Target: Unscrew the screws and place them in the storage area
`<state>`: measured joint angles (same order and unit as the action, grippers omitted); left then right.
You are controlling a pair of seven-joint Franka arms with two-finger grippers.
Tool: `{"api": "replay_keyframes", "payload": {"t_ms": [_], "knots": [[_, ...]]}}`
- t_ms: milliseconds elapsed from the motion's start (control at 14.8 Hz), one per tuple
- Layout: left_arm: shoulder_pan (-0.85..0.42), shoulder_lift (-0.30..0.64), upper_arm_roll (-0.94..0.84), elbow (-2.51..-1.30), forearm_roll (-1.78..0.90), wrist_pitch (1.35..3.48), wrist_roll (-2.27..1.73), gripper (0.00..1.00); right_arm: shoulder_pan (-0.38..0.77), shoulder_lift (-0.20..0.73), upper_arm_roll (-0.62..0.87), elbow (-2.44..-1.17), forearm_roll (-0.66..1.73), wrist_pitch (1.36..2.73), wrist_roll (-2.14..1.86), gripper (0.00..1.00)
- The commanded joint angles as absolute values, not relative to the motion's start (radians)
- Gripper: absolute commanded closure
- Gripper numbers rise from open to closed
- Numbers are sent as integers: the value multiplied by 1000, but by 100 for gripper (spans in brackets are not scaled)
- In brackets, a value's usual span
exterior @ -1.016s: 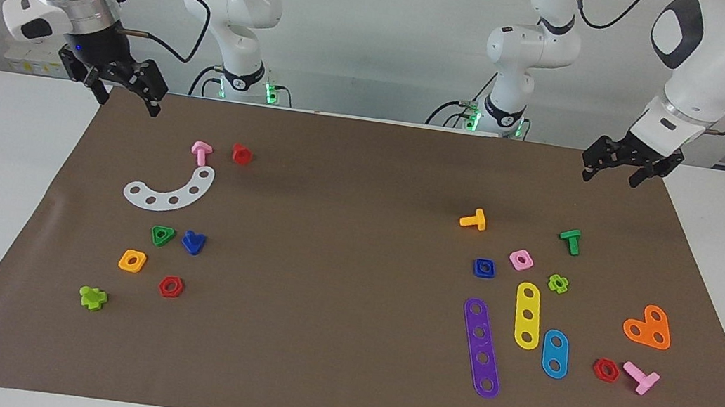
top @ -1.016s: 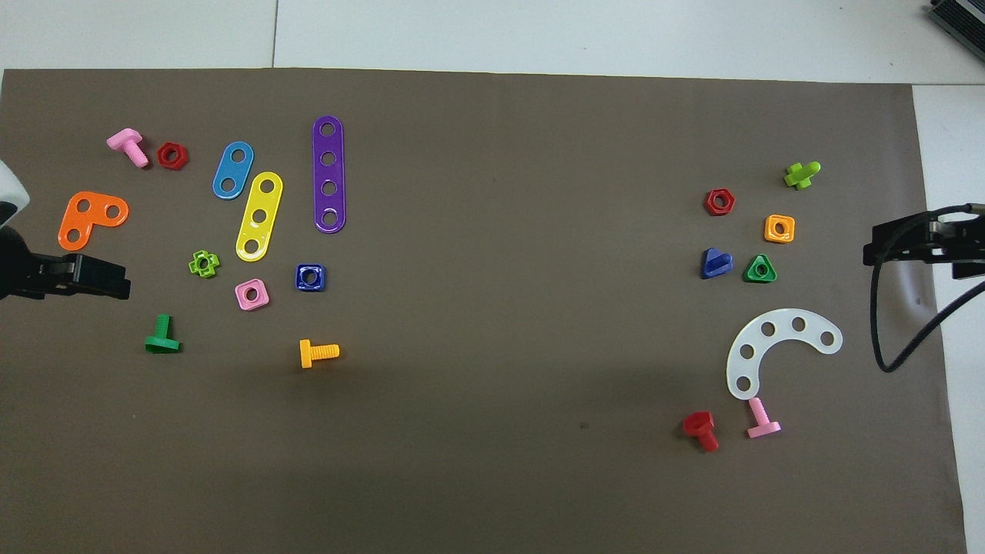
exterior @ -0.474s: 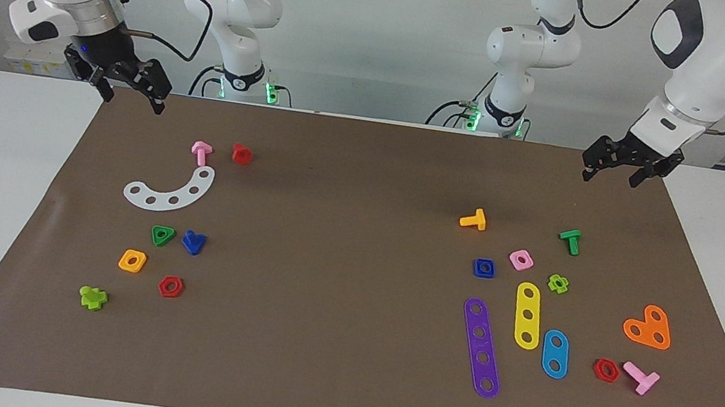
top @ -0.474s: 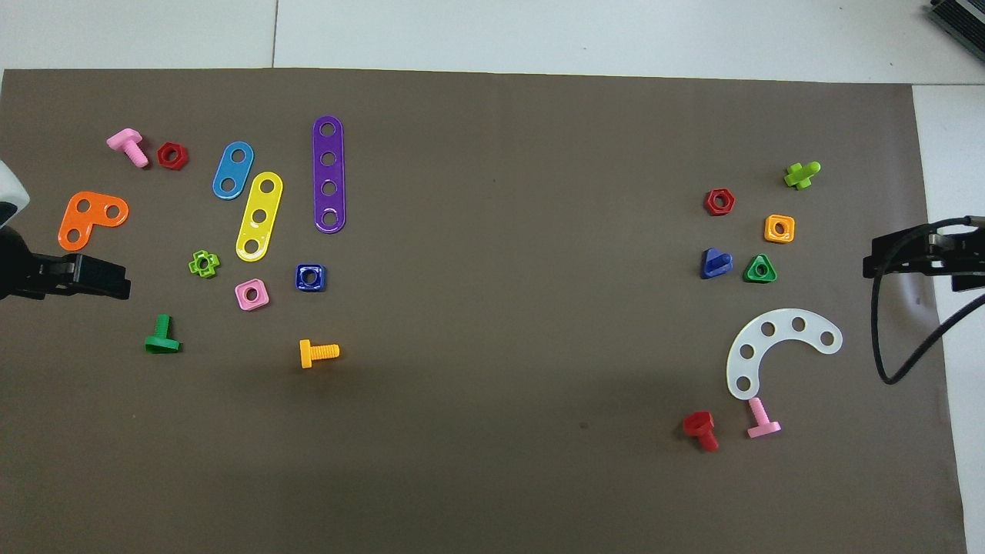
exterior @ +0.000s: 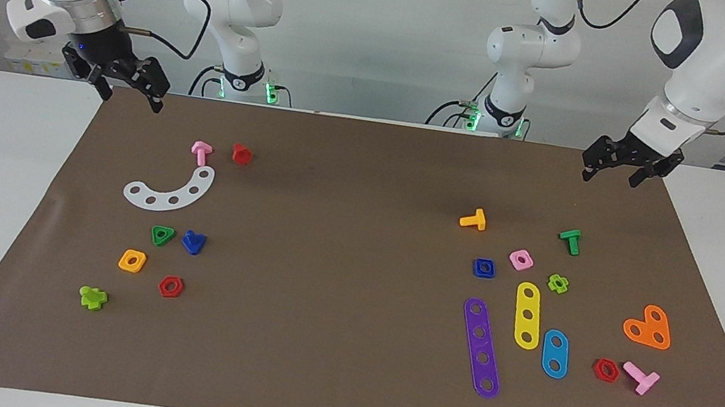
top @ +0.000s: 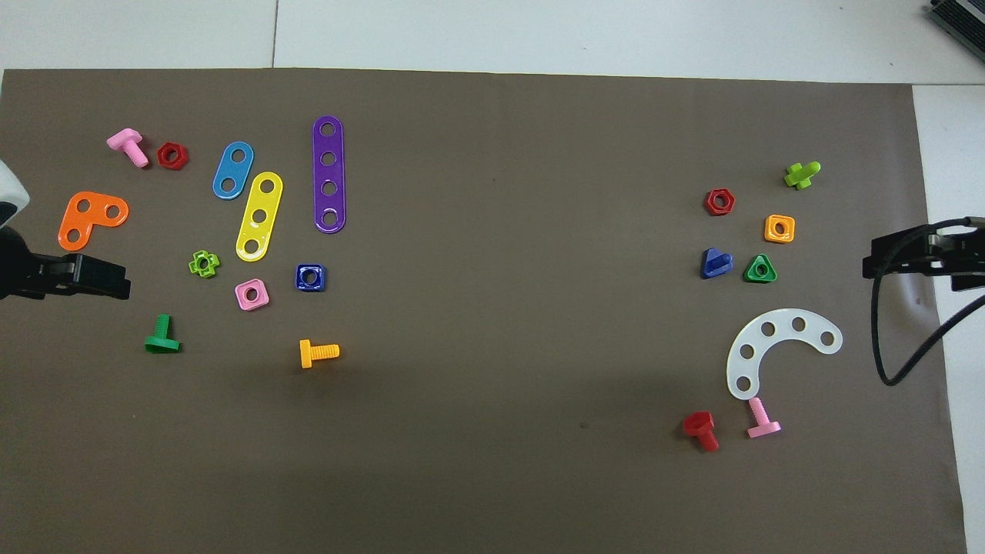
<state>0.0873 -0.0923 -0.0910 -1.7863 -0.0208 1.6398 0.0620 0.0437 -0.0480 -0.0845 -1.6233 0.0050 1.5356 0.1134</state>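
Two white arms hang over the robots' edge of the brown mat (exterior: pixel 343 343), each at its own end of the table and neither touching anything. The right gripper (exterior: pixel 131 89) is raised above the mat's corner at the right arm's end, its fingers spread wide and empty. The left gripper (exterior: pixel 612 169) is raised above the corner at the left arm's end, fingers likewise apart with nothing between them; in the overhead view it shows as a dark block (top: pixel 81 277) near the orange L-shaped plate (top: pixel 88 218).

Next in size are the flat plates. A white curved strip (exterior: pixel 171 189) lies at the right arm's end, and a purple four-hole bar (exterior: pixel 482 347), a yellow bar (exterior: pixel 527 315) and a short blue bar (exterior: pixel 555 353) lie side by side at the left arm's end.

Smallest are the fasteners. The dark-blue bolt (exterior: pixel 193 241) lies loose on the mat at the right arm's end, just beside a green triangular nut (exterior: pixel 162 235) and farther from the robots than the white curved strip. An orange square nut (exterior: pixel 132 260), a red hex nut (exterior: pixel 170 286) and a lime cross-headed bolt (exterior: pixel 93 298) sit farther out still. A pink bolt (exterior: pixel 201 152) touches the strip's tip, with a red bolt (exterior: pixel 242 154) beside it.
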Motion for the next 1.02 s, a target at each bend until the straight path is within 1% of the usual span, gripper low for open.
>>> {"api": "replay_keyframes", "payload": {"t_ms": [0,406,542,948], "knots": [[92,-123,-91,-1822,-32,1660,63,0,28,-63,-61,-1632,-11,1537,92,0],[92,-123,-91,-1822,-32,1660,63,0,31,-64,-63,-1632,-3,1537,97,0],[92,-123,-91,-1822,-32,1660,63,0,57,-63,-80,-1632,-3,1537,97,0],[92,-123,-91,-1822,-32,1660,63,0,48,-64,-83,-1634,-3,1536,91,0]]}}
